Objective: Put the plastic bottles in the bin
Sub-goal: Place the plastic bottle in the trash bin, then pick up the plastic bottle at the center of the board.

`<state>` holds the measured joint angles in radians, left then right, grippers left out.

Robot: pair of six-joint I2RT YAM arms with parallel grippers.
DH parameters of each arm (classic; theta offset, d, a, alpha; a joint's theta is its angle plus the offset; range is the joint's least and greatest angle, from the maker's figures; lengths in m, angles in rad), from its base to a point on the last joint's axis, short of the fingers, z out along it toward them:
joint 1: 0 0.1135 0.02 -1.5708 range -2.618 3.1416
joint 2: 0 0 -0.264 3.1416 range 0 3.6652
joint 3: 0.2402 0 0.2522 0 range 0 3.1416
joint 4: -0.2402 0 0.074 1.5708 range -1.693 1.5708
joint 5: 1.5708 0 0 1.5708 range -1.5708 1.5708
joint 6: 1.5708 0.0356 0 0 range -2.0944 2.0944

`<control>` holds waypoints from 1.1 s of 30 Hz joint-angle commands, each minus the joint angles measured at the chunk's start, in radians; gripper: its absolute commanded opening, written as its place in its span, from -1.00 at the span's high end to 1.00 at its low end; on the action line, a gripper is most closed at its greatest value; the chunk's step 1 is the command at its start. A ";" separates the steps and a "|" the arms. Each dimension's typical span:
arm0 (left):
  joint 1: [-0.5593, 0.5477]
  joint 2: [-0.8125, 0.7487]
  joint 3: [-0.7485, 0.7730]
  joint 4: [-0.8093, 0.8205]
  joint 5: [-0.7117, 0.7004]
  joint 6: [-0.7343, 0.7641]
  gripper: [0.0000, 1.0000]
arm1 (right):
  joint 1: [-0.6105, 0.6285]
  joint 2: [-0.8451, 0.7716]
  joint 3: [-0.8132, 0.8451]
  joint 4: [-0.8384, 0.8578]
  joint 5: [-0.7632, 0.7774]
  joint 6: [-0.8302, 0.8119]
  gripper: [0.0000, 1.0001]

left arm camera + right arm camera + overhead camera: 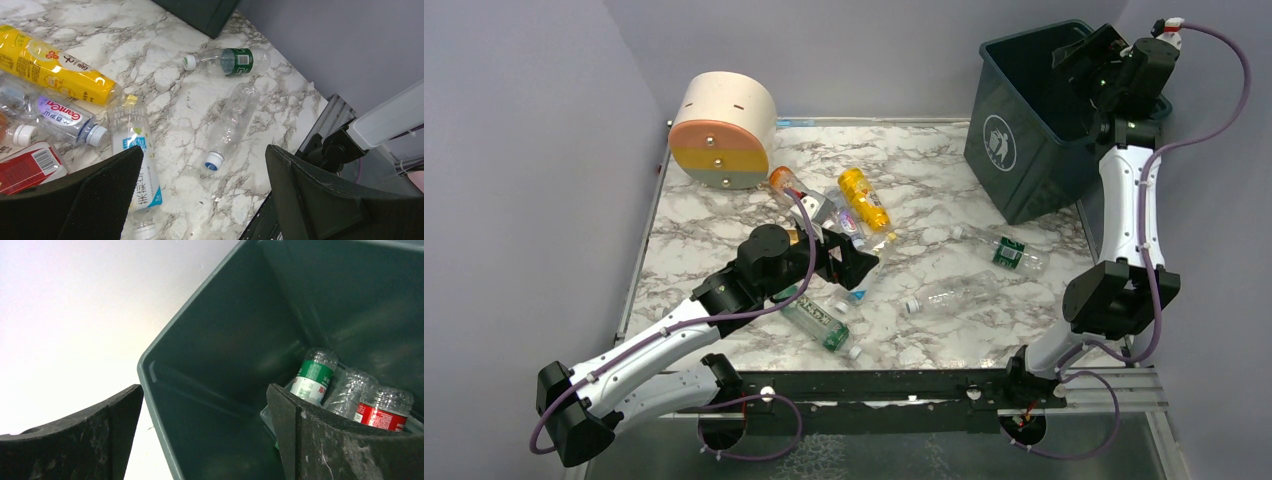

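right gripper [204,395] gapes empty over the bin [215,335] holding 3 bottles [314,375].

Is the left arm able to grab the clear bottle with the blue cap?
Probably yes: the left tool hangs open near the bottle, and nothing lies on it.

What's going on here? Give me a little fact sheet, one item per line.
Bin: dark green, far right corner of the marble table
Inside it: at least three bottles, among them a green-labelled bottle and a red-labelled bottle
On table: several more lying down, such as a yellow bottle
Left gripper: open, empty, over the bottle pile
Right gripper: open, empty, above the bin
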<state>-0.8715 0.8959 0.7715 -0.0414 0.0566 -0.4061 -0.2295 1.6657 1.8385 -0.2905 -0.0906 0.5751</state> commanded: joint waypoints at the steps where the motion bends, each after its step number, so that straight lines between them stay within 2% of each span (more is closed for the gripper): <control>1: 0.004 0.003 -0.011 0.039 0.032 -0.012 -0.98 | -0.005 -0.075 0.015 -0.009 -0.022 -0.014 -0.92; 7: 0.004 0.044 -0.012 0.047 0.090 -0.013 -0.98 | -0.005 -0.152 -0.012 -0.033 -0.088 -0.005 -0.95; 13: 0.002 0.101 -0.024 0.069 0.128 -0.010 -0.98 | -0.005 -0.238 -0.078 -0.034 -0.250 0.002 -0.96; 19: -0.002 0.171 -0.028 0.106 0.153 -0.007 -0.98 | -0.005 -0.337 -0.178 -0.038 -0.387 0.005 -0.97; 33: -0.052 0.353 -0.007 0.179 0.170 0.005 -0.98 | -0.005 -0.543 -0.447 -0.026 -0.569 0.032 -1.00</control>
<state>-0.9062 1.2148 0.7490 0.0772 0.1986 -0.4103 -0.2295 1.1625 1.4410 -0.3336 -0.5522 0.5873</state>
